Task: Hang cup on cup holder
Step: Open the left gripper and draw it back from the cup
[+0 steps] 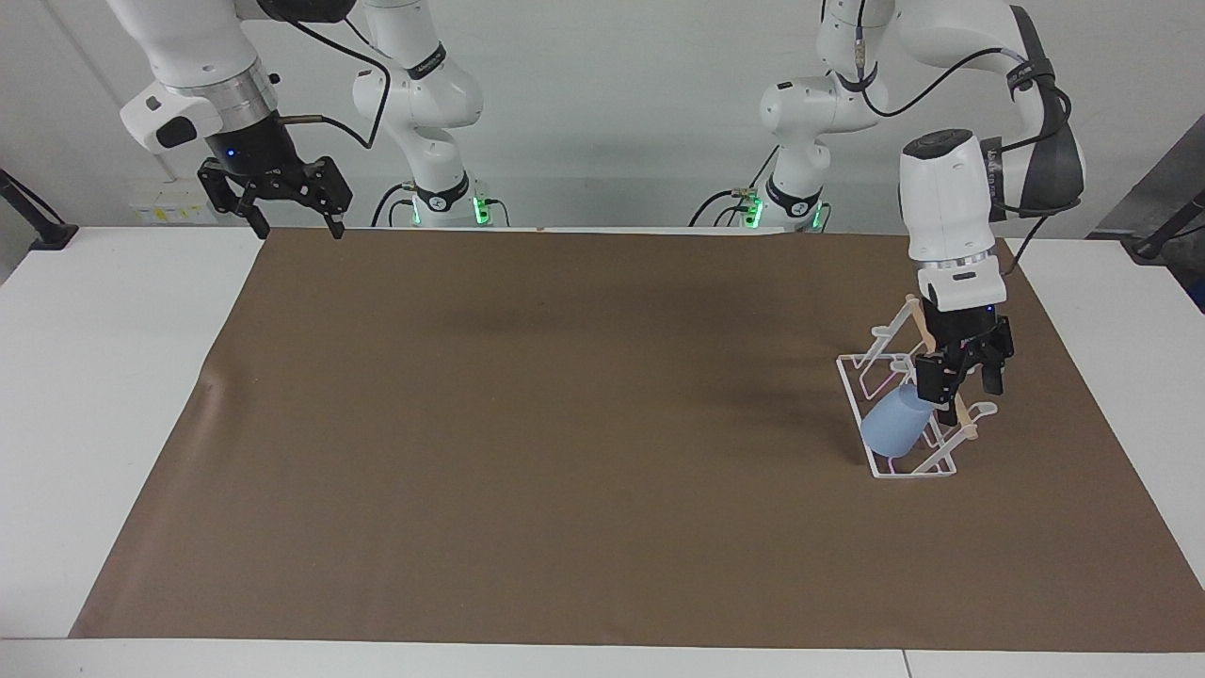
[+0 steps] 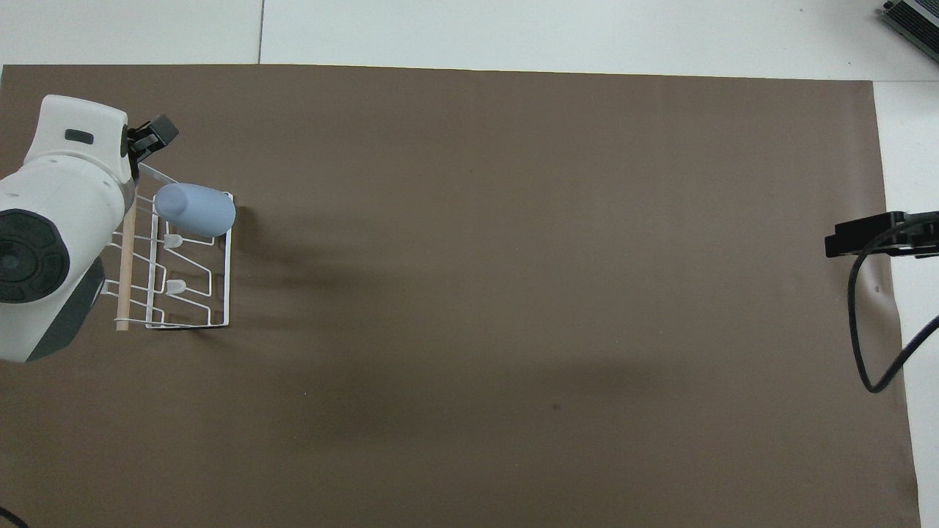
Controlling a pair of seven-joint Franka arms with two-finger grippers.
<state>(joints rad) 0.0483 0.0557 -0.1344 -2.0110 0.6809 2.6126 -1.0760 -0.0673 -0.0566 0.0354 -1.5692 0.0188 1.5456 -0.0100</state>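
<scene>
The light-blue cup [image 1: 891, 423] sits upside down and tilted on a prong of the white wire cup holder [image 1: 875, 377], at the holder's end farthest from the robots; it also shows in the overhead view [image 2: 194, 209]. The holder [image 2: 220, 293] stands on the brown mat at the left arm's end of the table, with its wooden dowel [image 2: 125, 279] on top. My left gripper [image 1: 960, 381] is open and empty, just above the dowel, apart from the cup. My right gripper [image 1: 287, 221] is open, and that arm waits in the air over the mat's edge near its base.
A large brown mat [image 1: 565, 424] covers most of the white table [image 1: 94, 377]. The right arm's cable [image 2: 862, 308] and hand [image 2: 877, 235] show at the overhead view's edge.
</scene>
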